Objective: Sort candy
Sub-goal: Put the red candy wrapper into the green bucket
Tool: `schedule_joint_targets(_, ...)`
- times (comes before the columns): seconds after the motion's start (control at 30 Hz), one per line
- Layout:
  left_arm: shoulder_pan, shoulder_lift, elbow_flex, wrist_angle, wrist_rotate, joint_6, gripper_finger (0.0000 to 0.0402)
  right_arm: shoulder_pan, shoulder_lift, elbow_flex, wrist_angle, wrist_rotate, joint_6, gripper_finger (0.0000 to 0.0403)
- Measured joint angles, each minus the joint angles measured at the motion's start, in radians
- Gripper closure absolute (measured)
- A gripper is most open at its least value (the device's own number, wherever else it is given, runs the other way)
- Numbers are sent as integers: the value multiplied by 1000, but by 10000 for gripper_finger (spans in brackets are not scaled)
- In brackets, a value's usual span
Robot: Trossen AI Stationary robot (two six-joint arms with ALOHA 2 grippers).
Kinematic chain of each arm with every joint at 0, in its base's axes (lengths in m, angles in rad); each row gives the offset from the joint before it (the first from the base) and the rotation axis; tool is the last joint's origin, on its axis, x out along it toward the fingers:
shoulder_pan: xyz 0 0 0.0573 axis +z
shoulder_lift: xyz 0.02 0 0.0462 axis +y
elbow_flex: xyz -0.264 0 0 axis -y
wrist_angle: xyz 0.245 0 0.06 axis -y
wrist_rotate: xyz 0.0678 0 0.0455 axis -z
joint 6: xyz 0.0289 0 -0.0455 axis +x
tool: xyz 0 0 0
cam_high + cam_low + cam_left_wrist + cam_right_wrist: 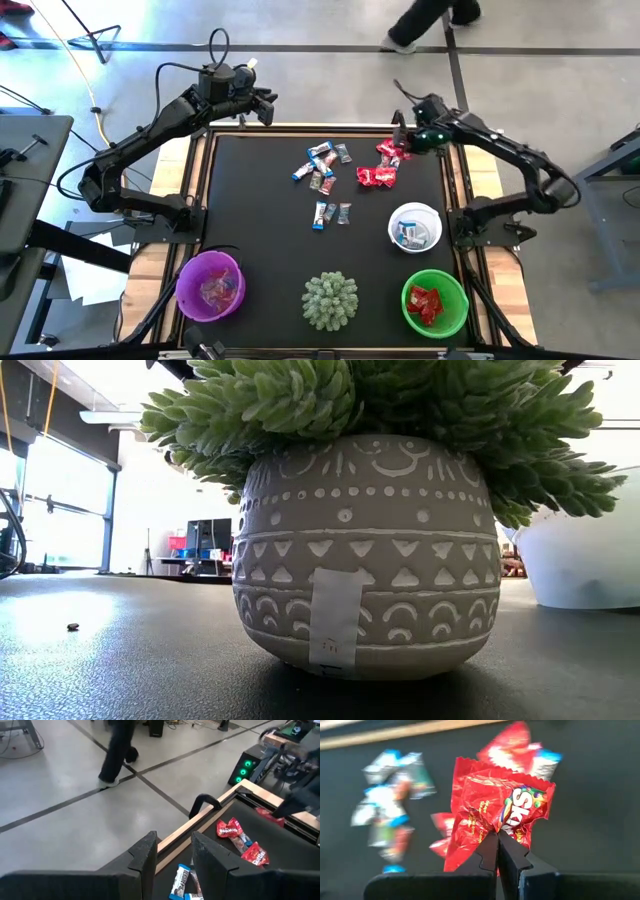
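Candy lies on the black mat (260, 230): red packets (378, 176) at the far right, blue-and-white ones (322, 160) mid-far, and three nearer the centre. My right gripper (398, 138) hangs over the red pile, shut on a red candy packet (502, 805). My left gripper (262, 105) waits open above the mat's far left edge; in the left wrist view its fingers (150, 855) stand apart with nothing between them. Sorted candy lies in the purple bowl (210, 285), the white bowl (414, 226) and the green bowl (434, 302). My right gripper pinches the red packet between its two fingertips at the wrapper's crumpled middle (496, 826). The fingers slant down from above. The packet stands out past the tips, lifted clear of the mat and of the other candy below it.
A spiky pale-green plant in a patterned pot (330, 298) (365, 550) stands at the near middle, between the purple and green bowls. The mat has a wooden border (480, 170). A person (420, 25) walks on the floor past the far edge.
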Motion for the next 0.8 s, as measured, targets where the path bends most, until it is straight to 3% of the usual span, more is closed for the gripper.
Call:
schedule_joint_targets(0.3, 1, 0, 0, -43, 0, 58, 296, 198, -211, 0, 192, -161, 253, 403)
schedule_joint_targets(0.53, 1, 0, 0, -69, 0, 112, 296, 439, -352, 1, 286, -109, 520, 403)
schedule_joint_targets(0.8, 1, 0, 0, -96, 0, 150, 296, 786, -387, 1, 303, -68, 775, 403)
